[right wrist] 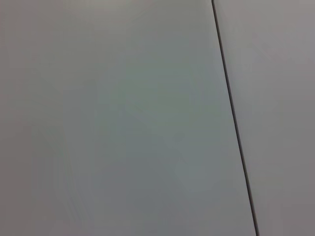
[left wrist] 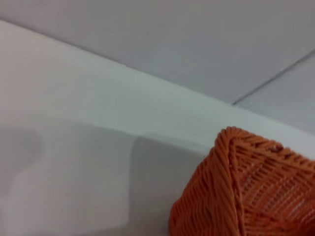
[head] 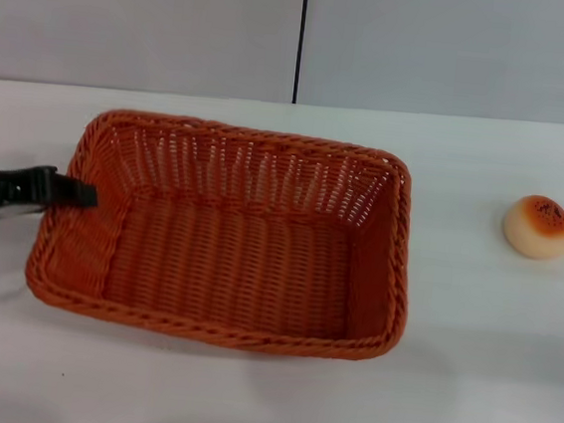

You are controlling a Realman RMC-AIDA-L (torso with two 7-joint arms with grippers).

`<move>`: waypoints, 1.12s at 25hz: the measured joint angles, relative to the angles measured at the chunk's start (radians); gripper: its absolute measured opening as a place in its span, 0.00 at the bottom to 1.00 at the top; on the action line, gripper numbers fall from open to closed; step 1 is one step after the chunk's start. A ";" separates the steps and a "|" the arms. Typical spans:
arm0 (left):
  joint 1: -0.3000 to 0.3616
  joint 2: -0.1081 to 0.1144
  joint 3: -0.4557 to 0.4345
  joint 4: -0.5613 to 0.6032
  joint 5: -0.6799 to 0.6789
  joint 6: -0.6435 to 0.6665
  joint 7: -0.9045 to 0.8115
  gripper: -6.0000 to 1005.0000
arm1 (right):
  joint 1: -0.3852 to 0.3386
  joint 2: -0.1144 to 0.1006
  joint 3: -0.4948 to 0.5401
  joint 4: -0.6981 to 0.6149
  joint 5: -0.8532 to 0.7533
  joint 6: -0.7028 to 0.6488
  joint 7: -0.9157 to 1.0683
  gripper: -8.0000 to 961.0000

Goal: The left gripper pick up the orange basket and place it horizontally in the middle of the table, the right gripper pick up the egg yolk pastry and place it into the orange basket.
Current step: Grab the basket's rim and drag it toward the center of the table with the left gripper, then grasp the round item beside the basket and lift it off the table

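The orange basket [head: 230, 232] lies lengthwise across the white table [head: 244, 398], a little left of the middle, with nothing inside it. One of its corners fills the edge of the left wrist view [left wrist: 246, 191]. My left gripper [head: 82, 193] reaches in from the left edge, its black tip over the basket's left rim. The egg yolk pastry [head: 539, 226] sits alone on the table far to the right of the basket. My right gripper shows in no view.
A grey wall with a dark vertical seam [head: 301, 38] runs behind the table's far edge. The right wrist view holds only a plain grey surface crossed by a dark seam [right wrist: 234, 123]. Bare tabletop lies between basket and pastry.
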 joint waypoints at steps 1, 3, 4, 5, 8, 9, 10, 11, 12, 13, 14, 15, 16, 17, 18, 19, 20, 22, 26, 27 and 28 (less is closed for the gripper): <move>0.000 0.000 0.000 0.000 0.000 0.000 0.000 0.17 | -0.002 0.000 0.000 0.000 0.000 -0.002 0.000 0.65; 0.000 0.003 -0.051 -0.009 -0.040 0.008 0.021 0.19 | -0.003 0.000 0.000 0.000 0.000 -0.003 0.000 0.65; -0.001 0.003 -0.062 -0.010 -0.046 0.013 0.028 0.20 | -0.005 0.000 0.000 0.000 0.000 -0.004 0.000 0.65; -0.001 0.003 -0.062 -0.010 -0.046 0.013 0.028 0.21 | -0.007 0.000 0.000 0.000 0.000 -0.006 0.000 0.65; -0.007 0.004 -0.123 -0.016 -0.057 0.042 0.052 0.28 | -0.009 0.001 0.000 0.000 0.000 -0.008 0.000 0.65; -0.009 0.005 -0.144 -0.035 -0.057 0.053 0.066 0.32 | -0.010 0.001 0.000 0.000 0.000 -0.008 0.000 0.65; -0.009 0.005 -0.144 -0.035 -0.057 0.053 0.066 0.35 | -0.010 0.001 0.000 0.000 0.000 -0.008 0.000 0.65; -0.010 0.006 -0.154 -0.041 -0.059 0.058 0.074 0.38 | -0.010 0.002 0.000 0.000 0.000 -0.011 0.000 0.65; -0.013 0.005 -0.171 -0.047 -0.060 0.063 0.086 0.41 | -0.011 0.002 0.000 0.000 0.000 -0.016 0.000 0.65; -0.014 0.005 -0.189 -0.052 -0.064 0.068 0.099 0.46 | -0.012 0.002 0.000 0.000 0.000 -0.021 0.000 0.65; -0.019 0.004 -0.242 -0.067 -0.085 0.072 0.145 0.50 | -0.022 0.001 0.000 -0.007 0.000 -0.040 0.015 0.65; -0.019 0.004 -0.242 -0.067 -0.085 0.072 0.145 0.55 | -0.022 0.001 0.000 -0.007 0.000 -0.040 0.015 0.65; -0.022 0.004 -0.268 -0.081 -0.102 0.073 0.171 0.60 | -0.049 -0.001 -0.003 -0.052 -0.008 -0.050 0.084 0.65; -0.025 0.004 -0.288 -0.096 -0.117 0.072 0.197 0.64 | -0.065 -0.001 -0.004 -0.080 -0.017 -0.051 0.129 0.65; -0.029 0.004 -0.311 -0.115 -0.134 0.072 0.227 0.66 | -0.065 -0.001 -0.004 -0.080 -0.017 -0.051 0.129 0.65; -0.043 0.005 -0.372 -0.173 -0.174 0.070 0.322 0.67 | -0.112 -0.001 -0.008 -0.174 -0.054 -0.030 0.261 0.65; -0.043 0.005 -0.372 -0.173 -0.174 0.070 0.322 0.69 | -0.112 -0.001 -0.008 -0.174 -0.054 -0.030 0.261 0.65; -0.052 0.005 -0.405 -0.206 -0.193 0.070 0.375 0.72 | -0.170 0.001 -0.007 -0.304 -0.101 0.027 0.452 0.65; -0.095 0.007 -0.587 -0.474 -0.387 0.084 0.728 0.75 | -0.247 -0.013 0.017 -0.545 -0.307 0.157 0.920 0.65; -0.095 0.007 -0.587 -0.474 -0.387 0.084 0.728 0.75 | -0.247 -0.013 0.017 -0.545 -0.307 0.157 0.920 0.65; -0.099 0.008 -0.613 -0.518 -0.423 0.089 0.803 0.75 | -0.257 -0.020 0.038 -0.600 -0.388 0.169 1.026 0.65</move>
